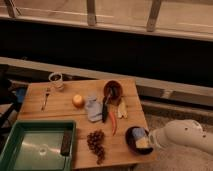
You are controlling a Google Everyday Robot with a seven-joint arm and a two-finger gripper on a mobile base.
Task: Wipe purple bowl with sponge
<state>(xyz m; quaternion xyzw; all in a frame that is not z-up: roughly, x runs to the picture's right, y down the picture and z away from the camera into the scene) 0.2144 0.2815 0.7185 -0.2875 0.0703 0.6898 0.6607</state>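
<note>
With the gripper clamping the sponge inside the bowl, hard sideways wiping could shove the bowl off the desk edge just beside it.

table matt wood | tray glossy green plastic | tool at purple bowl, smooth white casing

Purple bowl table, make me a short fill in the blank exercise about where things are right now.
The gripper is at the purple bowl, right by the ____.
The grapes lie between that bowl and the green ____.
The orange sits on the table beside a blue ____.
Missing words: sponge; tray; cloth.
</note>
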